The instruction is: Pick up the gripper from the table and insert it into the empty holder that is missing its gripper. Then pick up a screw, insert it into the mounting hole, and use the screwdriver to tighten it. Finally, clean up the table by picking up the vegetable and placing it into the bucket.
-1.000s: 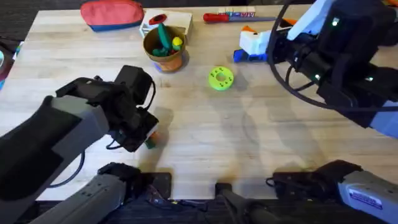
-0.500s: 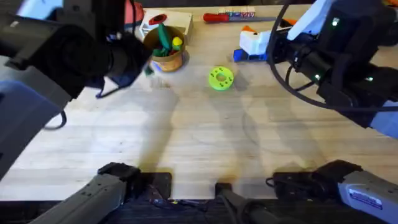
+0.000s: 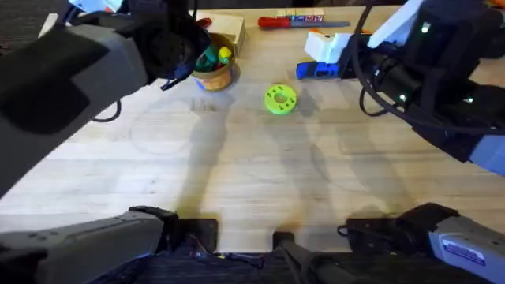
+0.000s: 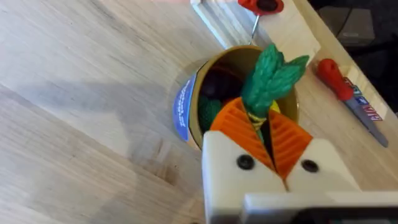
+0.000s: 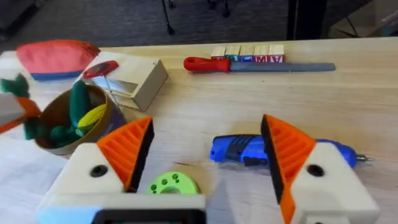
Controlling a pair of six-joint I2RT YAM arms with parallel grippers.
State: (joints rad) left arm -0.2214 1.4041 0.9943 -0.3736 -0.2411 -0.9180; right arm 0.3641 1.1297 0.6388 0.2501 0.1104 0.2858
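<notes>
over the bucket [image 4: 239, 99], at the table's far left: left gripper [image 4: 264, 134], orange ribbed pads pinched together on the vegetable [image 4: 268, 76]. its dark green twisted body stands up from between the pads, directly above the pot's mouth. in the overhead view the left arm reaches up and forward from its base, large and dark, its wrist ending at the bucket's [image 3: 211, 67] near-left rim.

right gripper [image 5: 205, 149]: fingers spread wide, holding nothing, hanging above the table between the green ring-shaped disc [image 5: 173, 185] and the screwdriver [image 5: 273, 151]. overhead, the right arm bends in from the right side, its white head [image 3: 331, 46] over the blue screwdriver [image 3: 317, 70].

counts, wrist and overhead views together:
- one copper-brown bucket, green and yellow toy pieces inside
- one vegetable in the pads
- one blue screwdriver, lying flat, bit pointing away from the bucket
- one slim red-handled tool [image 5: 255, 65] along the far edge, beside a row of small wooden blocks
- one green-yellow disc [image 3: 280, 99] on bare wood, apart from the bucket
- one pale box [image 5: 134, 84] just behind the bucket
- one red pouch [image 5: 55, 57] at the far left
</notes>
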